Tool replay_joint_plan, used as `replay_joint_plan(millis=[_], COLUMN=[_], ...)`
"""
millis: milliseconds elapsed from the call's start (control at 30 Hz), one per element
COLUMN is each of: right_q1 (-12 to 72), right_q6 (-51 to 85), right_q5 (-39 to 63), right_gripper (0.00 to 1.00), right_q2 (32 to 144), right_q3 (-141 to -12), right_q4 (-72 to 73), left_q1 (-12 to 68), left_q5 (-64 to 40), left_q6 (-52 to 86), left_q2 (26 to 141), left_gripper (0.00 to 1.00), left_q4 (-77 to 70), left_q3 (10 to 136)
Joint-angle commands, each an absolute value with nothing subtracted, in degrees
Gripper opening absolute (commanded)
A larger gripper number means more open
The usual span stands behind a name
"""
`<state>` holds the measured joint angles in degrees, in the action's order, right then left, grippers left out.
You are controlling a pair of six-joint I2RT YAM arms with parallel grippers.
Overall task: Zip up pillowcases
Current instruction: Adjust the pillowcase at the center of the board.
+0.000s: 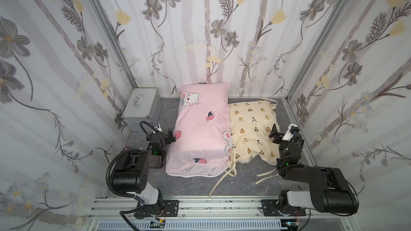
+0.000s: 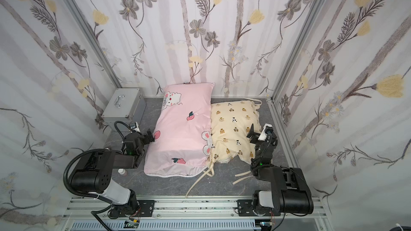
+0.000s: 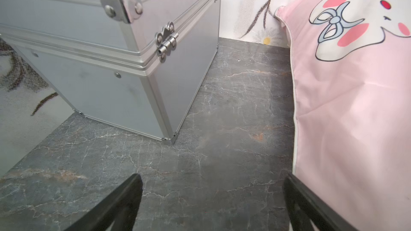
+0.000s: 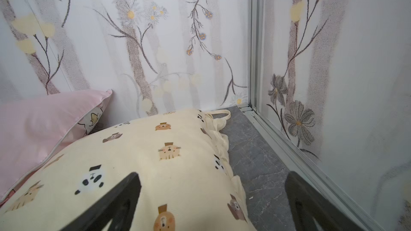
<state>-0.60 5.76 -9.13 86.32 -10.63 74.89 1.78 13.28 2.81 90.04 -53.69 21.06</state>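
Clock read from the top views, twelve at the back wall (image 1: 222,41). Grey marbled tabletop (image 1: 244,187), flowered paper on three sides.

At centre, running from twelve down to six: pink case (image 1: 200,130), stuffed, bunnies and red fruit on it, far end against the wall. Near end at six seemingly unzipped, white lining showing in a gap, though too small in both top views to be sure.

Pressed along its three o'clock side: cream case (image 1: 251,127), smaller, printed with little bears, touching the pink one. One tie (image 4: 219,112) looped at the far corner; others knotted at the near corner and trailing loose over the tabletop towards six.

At ten o'clock, in the corner: grey metal box (image 1: 142,107), lid shut, handle on top, apart from the pink case.

Left end effector (image 1: 171,137) at nine o'clock of the pink case, low over bare tabletop, spread wide, holding nothing; one finger (image 3: 298,196) right beside the pink fabric, the other clear of it.

Right end effector (image 1: 275,134) at three o'clock of the cream case, also spread wide, empty; one finger above the cream fabric, the other above bare tabletop near the side wall.
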Motion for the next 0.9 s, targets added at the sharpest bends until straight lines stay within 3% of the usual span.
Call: replay_joint_plan(millis=[0, 667, 767, 867], right_q1=[-0.6, -0.8, 0.8, 5.4], right_q6=[4.8, 5.1, 6.0, 8.5], right_q5=[-8.0, -8.1, -11.1, -10.9], right_gripper=[1.00, 1.00, 1.00, 1.00], right_q2=[86.5, 85.9, 74.9, 68.5], right_q3=[-11.0, -11.2, -20.0, -28.7], right_q4=[75.0, 74.5, 46.2, 23.3], left_q1=[1.8, 1.9, 6.2, 11.7], left_q5=[13.8, 12.7, 21.3, 23.4], left_q6=[2.7, 2.0, 0.6, 8.8], left_q2=[90.1, 88.0, 72.9, 60.7], left_gripper=[1.00, 0.98, 1.00, 1.00], left_q4=[-55.2, -53.6, -34.3, -12.4], left_q3=[21.1, 21.4, 25.7, 33.6])
